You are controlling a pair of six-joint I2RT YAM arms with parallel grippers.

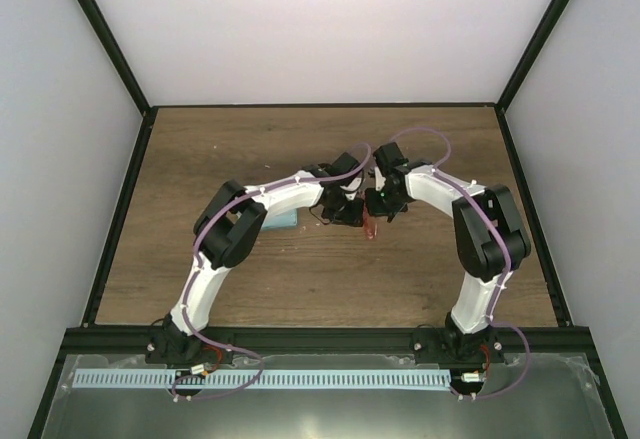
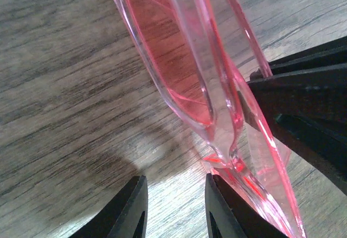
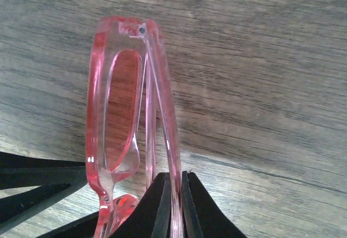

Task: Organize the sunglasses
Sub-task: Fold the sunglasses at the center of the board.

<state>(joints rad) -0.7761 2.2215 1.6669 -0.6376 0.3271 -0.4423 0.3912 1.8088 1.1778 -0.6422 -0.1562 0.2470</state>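
Note:
The sunglasses, red and translucent, are held up edge-on just above the wooden table between the two wrists. The right wrist view shows my right gripper shut on one slim temple arm, with the sunglasses reaching away from it. In the left wrist view the sunglasses pass over the right-hand one of my fingers. My left gripper has its jaws apart, and only bare wood shows in the gap. The right gripper's fingers reach in from the right.
A light blue item lies on the table partly under the left arm; I cannot tell whether it is a cloth or a case. Black frame rails border the table at left, right and back.

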